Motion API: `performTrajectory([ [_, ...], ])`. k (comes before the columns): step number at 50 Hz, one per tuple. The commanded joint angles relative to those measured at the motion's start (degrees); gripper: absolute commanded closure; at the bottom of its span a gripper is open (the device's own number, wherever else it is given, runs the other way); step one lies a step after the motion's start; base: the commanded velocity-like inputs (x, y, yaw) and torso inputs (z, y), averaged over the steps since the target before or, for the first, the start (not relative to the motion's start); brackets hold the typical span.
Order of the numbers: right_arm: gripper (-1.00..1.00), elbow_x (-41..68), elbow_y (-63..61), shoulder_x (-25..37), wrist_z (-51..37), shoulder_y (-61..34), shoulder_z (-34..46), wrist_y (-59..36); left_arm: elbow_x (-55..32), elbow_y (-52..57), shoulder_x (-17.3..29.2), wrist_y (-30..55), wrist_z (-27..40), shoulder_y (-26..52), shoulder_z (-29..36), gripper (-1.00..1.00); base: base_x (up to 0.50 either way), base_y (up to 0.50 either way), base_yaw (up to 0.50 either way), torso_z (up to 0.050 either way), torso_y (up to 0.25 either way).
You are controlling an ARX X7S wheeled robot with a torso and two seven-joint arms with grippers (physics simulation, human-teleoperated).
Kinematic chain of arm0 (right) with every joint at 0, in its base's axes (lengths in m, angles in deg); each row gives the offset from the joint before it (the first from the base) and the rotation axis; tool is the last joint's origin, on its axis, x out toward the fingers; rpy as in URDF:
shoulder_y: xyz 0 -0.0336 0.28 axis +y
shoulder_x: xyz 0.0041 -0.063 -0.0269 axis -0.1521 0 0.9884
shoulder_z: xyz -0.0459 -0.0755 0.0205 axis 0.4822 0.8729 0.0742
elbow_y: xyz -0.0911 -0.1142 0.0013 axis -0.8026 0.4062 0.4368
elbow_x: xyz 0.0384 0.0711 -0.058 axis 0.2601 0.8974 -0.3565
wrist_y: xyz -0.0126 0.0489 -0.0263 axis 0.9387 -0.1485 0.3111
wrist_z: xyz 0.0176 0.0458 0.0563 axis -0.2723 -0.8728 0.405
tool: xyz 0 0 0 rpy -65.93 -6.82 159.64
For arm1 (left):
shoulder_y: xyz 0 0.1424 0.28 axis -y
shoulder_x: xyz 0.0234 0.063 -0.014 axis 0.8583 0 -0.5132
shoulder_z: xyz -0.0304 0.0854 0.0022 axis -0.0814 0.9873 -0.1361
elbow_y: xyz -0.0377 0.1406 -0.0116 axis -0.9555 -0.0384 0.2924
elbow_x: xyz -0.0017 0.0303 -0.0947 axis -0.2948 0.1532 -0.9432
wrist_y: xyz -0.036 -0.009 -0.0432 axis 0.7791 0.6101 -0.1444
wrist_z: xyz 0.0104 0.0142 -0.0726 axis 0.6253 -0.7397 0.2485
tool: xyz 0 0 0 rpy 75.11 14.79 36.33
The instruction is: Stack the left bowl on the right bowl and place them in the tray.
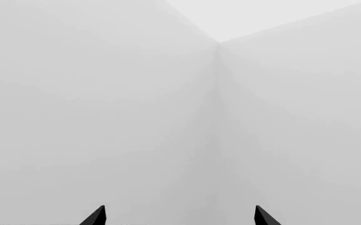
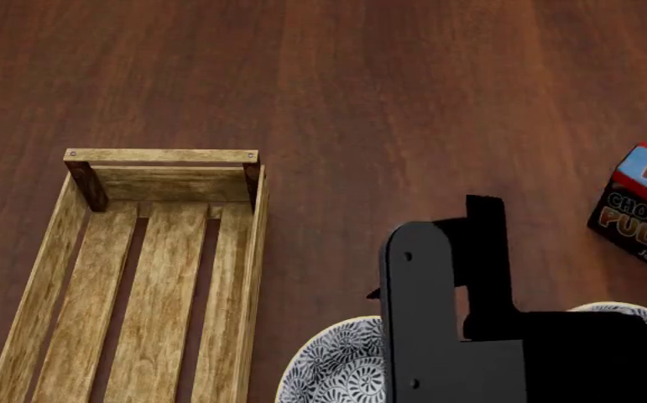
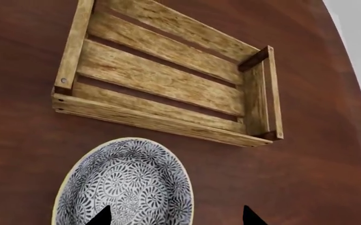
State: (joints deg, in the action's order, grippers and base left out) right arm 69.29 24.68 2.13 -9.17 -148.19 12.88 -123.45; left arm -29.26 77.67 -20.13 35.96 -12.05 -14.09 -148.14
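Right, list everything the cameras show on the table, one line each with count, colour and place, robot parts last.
long light-wood slatted crate tray: one, pale wood with darker corner posts, left part of the head view, nothing in it.
blue-and-white patterned bowls: two; one at the bottom centre beside the tray's right side, the other at the bottom right, mostly hidden by the arm.
chocolate pudding box: one, dark brown with blue and orange, right edge.
dark brown wooden table: one, under everything.
right gripper: black, fingertips apart, above the centre bowl.
left gripper: black, fingertips apart, facing plain grey walls.
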Motion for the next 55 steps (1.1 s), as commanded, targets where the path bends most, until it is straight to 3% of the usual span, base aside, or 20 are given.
performTrajectory([
  [1,-1.0,0.13,-0.43,0.05,-0.34,2.63,1.41,1.65,0.35,0.0,-0.41,-0.21,-0.25,0.0,0.45,-1.0,0.0,0.0,0.0,0.0,0.0],
  [32,-1.0,1.83,-1.24,2.64,-3.74,10.59,3.6,4.9,1.05,0.0,1.27,-0.67,1.08,0.0,2.16,-1.0,0.0,0.0,0.0,0.0,0.0],
  [55,-1.0,-0.04,3.72,0.76,-5.91,14.73,6.46,5.71,1.18,0.0,1.6,-0.37,1.45,0.0,2.37,-1.0,0.0,0.0,0.0,0.0,0.0],
])
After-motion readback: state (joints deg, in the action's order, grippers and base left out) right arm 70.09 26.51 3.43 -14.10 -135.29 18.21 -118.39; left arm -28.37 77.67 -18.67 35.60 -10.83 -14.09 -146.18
